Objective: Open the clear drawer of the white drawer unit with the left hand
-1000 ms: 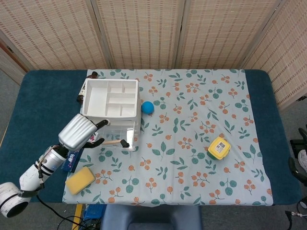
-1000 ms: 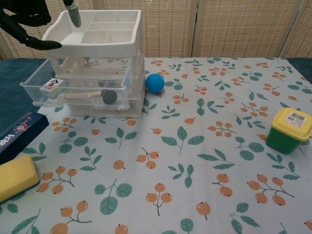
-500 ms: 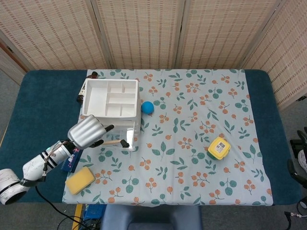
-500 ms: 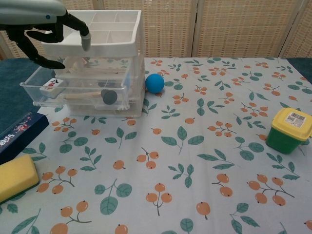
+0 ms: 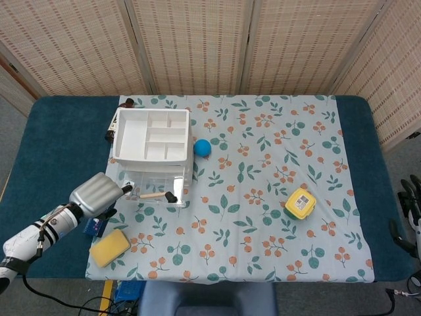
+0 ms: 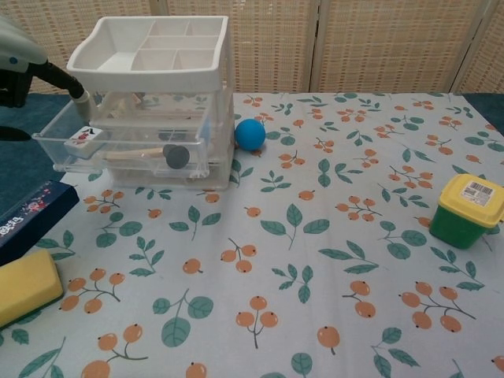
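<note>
Item: white drawer unit [image 5: 152, 135], stood at the far-left part of the floral cloth [image 5: 263, 217], with an open divided tray on top. Below the tray, the clear drawer [image 6: 130, 146] is seen drawn partly out toward the robot, its front wall projecting past the unit's frame. Inside it a small hammer-like tool [image 5: 160, 195] and a small tile [image 6: 83, 135] are visible through the plastic.

Left hand [image 5: 97, 195]: held low at the drawer's front-left corner, on the robot's side of the unit. One fingertip [image 6: 81, 101] is seen at or just over the drawer's left rim; whether it actually touches cannot be told. The other fingers are apart and nothing is enclosed by them, so the hand is judged released, not grasping.

Right hand: seen at the right edge of the head view.

Governing relation: the drawer lies to the right of and slightly beyond the left hand. Its slide axis runs from the unit's back toward the robot, and its long front edge runs left to right. The left hand is the only one near; any further pull would be made toward the robot along that slide axis, with the rim hooked from within.

Also catalogued: blue ball [image 5: 202, 147] just beside the unit's right side; yellow sponge [image 5: 110, 247] and dark blue box [image 6: 31, 216] near the left front of the table; yellow-lidded green container [image 5: 300, 203] well apart at the right; a dark bottle [image 5: 110, 133] partly hidden at the unit's far left side
</note>
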Controlling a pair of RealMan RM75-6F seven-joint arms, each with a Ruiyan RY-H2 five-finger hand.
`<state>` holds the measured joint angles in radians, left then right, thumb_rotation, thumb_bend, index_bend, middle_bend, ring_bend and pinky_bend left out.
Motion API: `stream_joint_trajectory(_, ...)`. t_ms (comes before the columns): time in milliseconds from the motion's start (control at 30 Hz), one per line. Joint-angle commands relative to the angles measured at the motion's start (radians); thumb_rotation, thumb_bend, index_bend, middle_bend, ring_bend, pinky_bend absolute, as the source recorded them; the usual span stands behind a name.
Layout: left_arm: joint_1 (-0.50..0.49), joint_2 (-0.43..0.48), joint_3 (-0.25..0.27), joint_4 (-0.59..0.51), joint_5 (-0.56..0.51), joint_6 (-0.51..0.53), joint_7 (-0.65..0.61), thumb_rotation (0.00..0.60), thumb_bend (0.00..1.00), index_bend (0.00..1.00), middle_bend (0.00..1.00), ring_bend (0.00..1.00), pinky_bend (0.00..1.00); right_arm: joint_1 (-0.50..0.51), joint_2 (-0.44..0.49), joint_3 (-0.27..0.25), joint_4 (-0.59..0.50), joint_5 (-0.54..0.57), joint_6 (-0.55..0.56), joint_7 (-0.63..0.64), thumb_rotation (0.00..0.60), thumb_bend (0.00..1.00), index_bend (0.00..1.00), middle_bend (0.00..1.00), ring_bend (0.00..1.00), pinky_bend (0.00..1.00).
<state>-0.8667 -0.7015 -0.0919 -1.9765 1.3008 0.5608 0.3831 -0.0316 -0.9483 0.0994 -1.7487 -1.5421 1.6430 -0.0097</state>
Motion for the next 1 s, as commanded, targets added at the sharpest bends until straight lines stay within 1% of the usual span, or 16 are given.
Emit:
stream_joint_trajectory(33, -0.008, 0.001, 0.012, -0.009, -0.023, -0.018, 0.005, 0.6, 0.36, 0.2, 0.97, 1.0, 1.0, 0.001, -0.002, -0.001, 0.002, 0.0, -0.002, 0.002, 0.6, 0.45, 0.0, 0.0, 0.0, 0.0)
stream_joint_trajectory(200, -0.015, -0.022, 0.023, 0.008, -0.06, -0.017, 0.024, 0.6, 0.36, 0.18, 0.97, 1.0, 1.0, 0.0, -0.004, -0.002, 0.007, 0.003, -0.001, 0.006, 0.6, 0.45, 0.0, 0.0, 0.0, 0.0)
stream_joint_trajectory(500, -0.034, -0.022, 0.043, 0.003, -0.099, -0.025, 0.061, 0.6, 0.36, 0.2, 0.97, 1.0, 1.0, 0.0, -0.008, -0.003, 0.012, 0.006, -0.002, 0.01, 0.6, 0.45, 0.0, 0.0, 0.0, 0.0)
stream_joint_trajectory(733, -0.062, -0.014, 0.066, -0.011, -0.151, -0.041, 0.105, 0.6, 0.36, 0.23, 0.97, 1.0, 1.0, 0.0, -0.011, -0.002, 0.017, 0.008, -0.003, 0.016, 0.6, 0.45, 0.0, 0.0, 0.0, 0.0)
stream_joint_trajectory(1000, -0.096, -0.03, 0.092, -0.012, -0.209, -0.037, 0.156, 0.6, 0.36, 0.23, 0.97, 1.0, 1.0, -0.003, -0.013, -0.004, 0.022, 0.011, 0.0, 0.022, 0.6, 0.45, 0.0, 0.0, 0.0, 0.0)
